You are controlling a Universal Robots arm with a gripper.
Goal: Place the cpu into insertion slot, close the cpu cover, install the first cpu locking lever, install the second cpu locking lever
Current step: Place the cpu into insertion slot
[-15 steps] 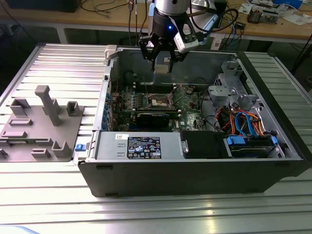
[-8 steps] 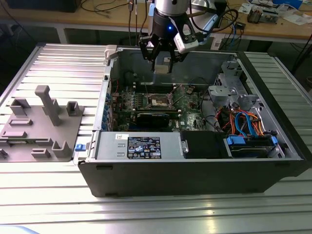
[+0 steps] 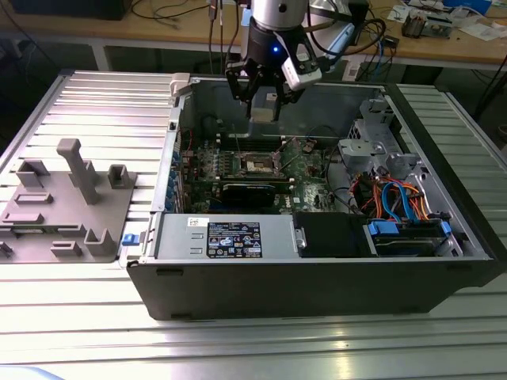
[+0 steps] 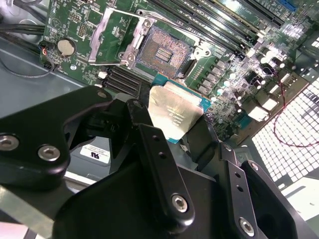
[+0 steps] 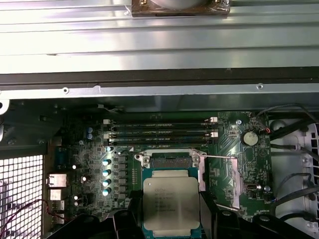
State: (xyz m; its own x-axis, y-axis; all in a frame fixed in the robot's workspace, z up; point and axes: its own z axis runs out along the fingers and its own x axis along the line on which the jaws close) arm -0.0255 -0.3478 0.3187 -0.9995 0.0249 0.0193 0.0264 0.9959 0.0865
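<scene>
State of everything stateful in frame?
gripper: shut on the cpu
cpu: held above the board, not seated
insertion slot: uncovered, empty
cpu cover: swung open
computer case: side open, board exposed

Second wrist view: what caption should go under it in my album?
The gripper holds the cpu apart from the bare insertion slot, with the cpu cover swung open.

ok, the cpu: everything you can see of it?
The cpu is a flat square chip with a silver-grey metal top bearing faint print and a teal-green board edge around it. The gripper holds it by two opposite sides, in the air above the open insertion slot, not yet seated.
</scene>
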